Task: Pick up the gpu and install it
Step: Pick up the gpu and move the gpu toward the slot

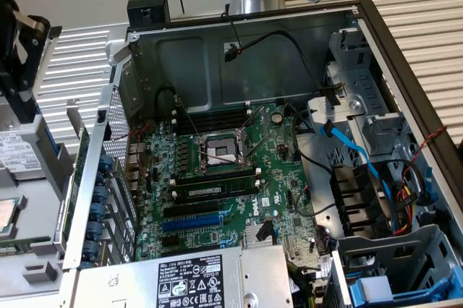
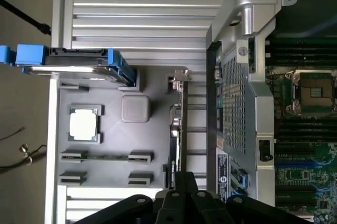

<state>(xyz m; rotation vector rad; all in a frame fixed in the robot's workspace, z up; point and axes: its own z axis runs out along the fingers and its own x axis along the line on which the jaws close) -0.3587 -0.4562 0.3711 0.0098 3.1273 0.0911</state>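
Note:
The gpu stands on edge in a grey parts tray, seen edge-on with its silver bracket at one end. In the exterior view the gpu is a thin green strip just outside the case's perforated rear wall. My gripper is black and shut with nothing in it, hanging above the card's end. The gripper sits high at the exterior view's left, clear of the case. The green motherboard lies in the open case with a blue slot.
The tray also carries a CPU chip, a memory stick and a drive with blue rails. Inside the case are a power supply, a blue cable and drive cages. The case wall stands close beside the card.

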